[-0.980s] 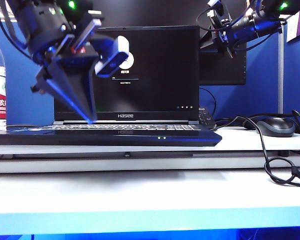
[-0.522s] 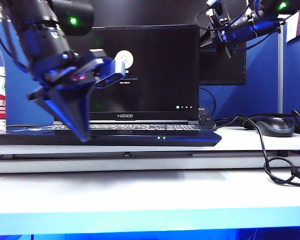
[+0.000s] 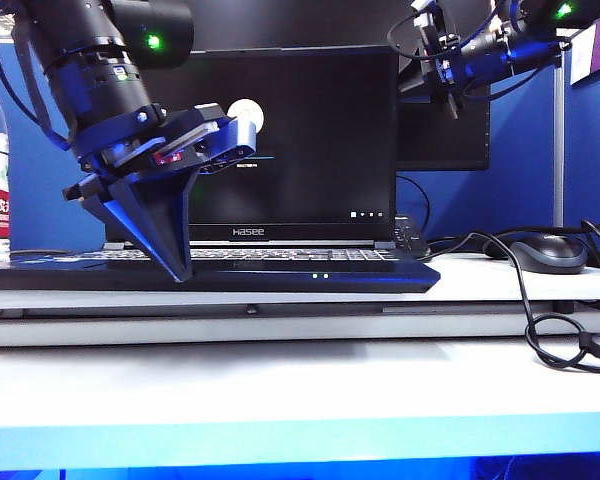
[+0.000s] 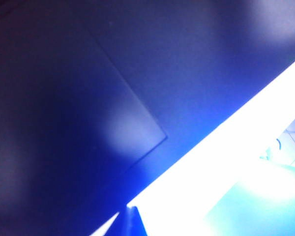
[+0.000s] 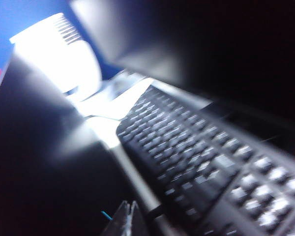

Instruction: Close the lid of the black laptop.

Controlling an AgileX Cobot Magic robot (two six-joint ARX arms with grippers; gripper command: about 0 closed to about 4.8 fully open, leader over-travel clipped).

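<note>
Lower now, the left gripper (image 3: 180, 272) hangs before the upright thin black lid (image 3: 310, 130) of the wide black laptop (image 3: 280, 275); the right gripper (image 3: 442, 75) sits behind the lid's top right corner; both grippers' jaws are shut.

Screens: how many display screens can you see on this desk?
2. The black laptop's lid stands open in the middle, lit. A larger monitor stands behind it to the right, mostly hidden. The left tool and the right tool might hide more.

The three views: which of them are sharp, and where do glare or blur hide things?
Exterior view: sharp; the open lid of the black laptop, left gripper low before it, right gripper high behind. Left wrist view: blue, blurred, a white glare band. Right wrist view: motion blur over a keyboard, glare behind.
</note>
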